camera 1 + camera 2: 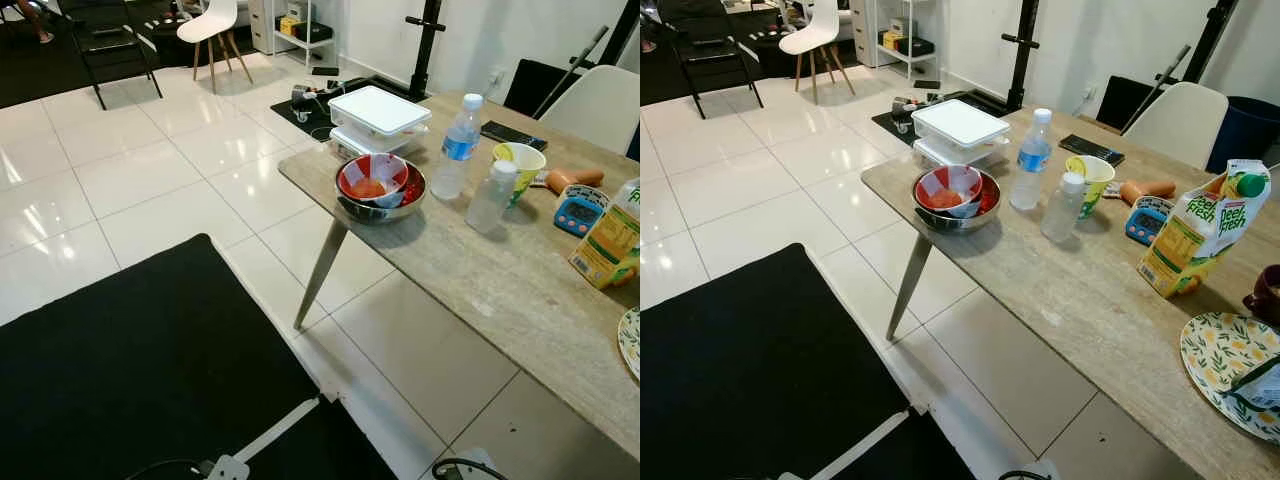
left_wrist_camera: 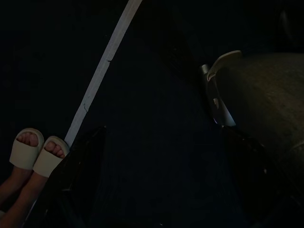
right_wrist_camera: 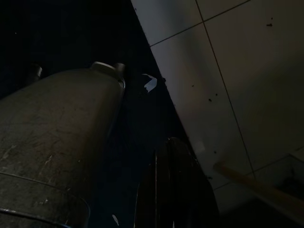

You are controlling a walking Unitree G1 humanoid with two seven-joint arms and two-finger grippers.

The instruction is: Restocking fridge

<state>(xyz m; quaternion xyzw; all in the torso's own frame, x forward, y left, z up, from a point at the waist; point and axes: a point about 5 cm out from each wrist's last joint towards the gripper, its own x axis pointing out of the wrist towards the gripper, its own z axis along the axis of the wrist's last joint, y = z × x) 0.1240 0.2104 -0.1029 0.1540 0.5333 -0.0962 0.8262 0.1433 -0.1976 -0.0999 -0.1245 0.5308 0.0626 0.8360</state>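
Note:
On the stone-topped table, a steel bowl holding a red and white bowl sits near the left corner. Behind it are stacked white lidded containers. To the bowl's right stand a blue-labelled water bottle and a smaller clear bottle. A yellow juice carton stands further right. Both arms hang low. My left gripper is open over the black mat in the dark left wrist view. My right gripper is shut with nothing in it, beside my grey leg.
A yellow cup, blue timer, phone and patterned plate are also on the table. A black mat covers the floor at my feet. White chairs stand behind the table. A person's sandalled feet stand close by.

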